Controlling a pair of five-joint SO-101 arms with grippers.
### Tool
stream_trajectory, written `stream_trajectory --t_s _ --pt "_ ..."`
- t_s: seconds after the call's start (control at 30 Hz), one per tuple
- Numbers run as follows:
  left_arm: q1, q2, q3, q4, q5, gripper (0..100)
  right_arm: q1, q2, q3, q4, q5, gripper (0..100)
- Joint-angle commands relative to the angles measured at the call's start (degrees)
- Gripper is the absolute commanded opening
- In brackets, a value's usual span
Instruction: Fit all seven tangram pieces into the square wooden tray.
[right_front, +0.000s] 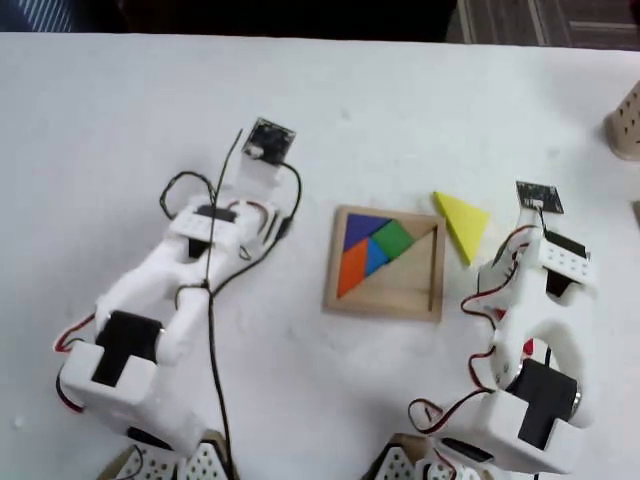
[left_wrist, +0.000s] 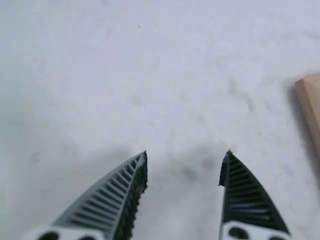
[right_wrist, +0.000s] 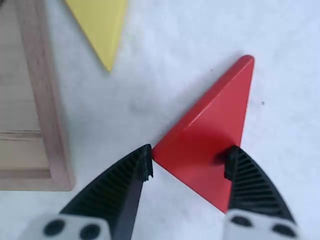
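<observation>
As the high view looks down over the white table (right_front: 120, 110), the square wooden tray (right_front: 385, 310) sits mid-table between the left arm (right_front: 190, 260) and the right arm (right_front: 540, 300). Four pieces lie packed in its left half: purple piece (right_front: 362, 230), green piece (right_front: 393, 238), orange piece (right_front: 351, 268) and blue piece (right_front: 376, 257). The right half is bare wood. A yellow triangle (right_front: 463, 222) lies flat on the table just off the tray's far right corner, near the right arm's wrist. Jaw state is unreadable from above, since the wrist boards lie over the fingers.

Left wrist view: left gripper (left_wrist: 185, 155) has its jaws apart with nothing between them, over plain white surface. One edge of the tray is cut off at the frame side.

Right wrist view: this adds a red triangle (right_wrist: 210, 130), flat on the table. The right gripper (right_wrist: 189, 152) has its jaws apart and straddles the triangle's wide end — one tip at a corner, the other over the red face. Whether either pad presses on it, I cannot tell. The yellow triangle's tip and a tray corner sit just beyond, both cropped.

Surface and room: a tan object (right_front: 625, 125) is cut by the right edge, and a dark strip runs past the table's far side with no detail legible. The exact outlines of the tray pieces are hard to make out.
</observation>
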Motion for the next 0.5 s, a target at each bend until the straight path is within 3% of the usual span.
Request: stream_trajectory --t_s 0.0,0.47 --pt "-0.66 -0.22 -3.25 0.26 -0.62 24 0.92 -2.24 -0.53 0.22 0.0 21.1" --pt "-0.66 -0.22 -3.25 0.26 -0.62 24 8.66 -2.42 -0.35 -4.79 -0.44 21.1"
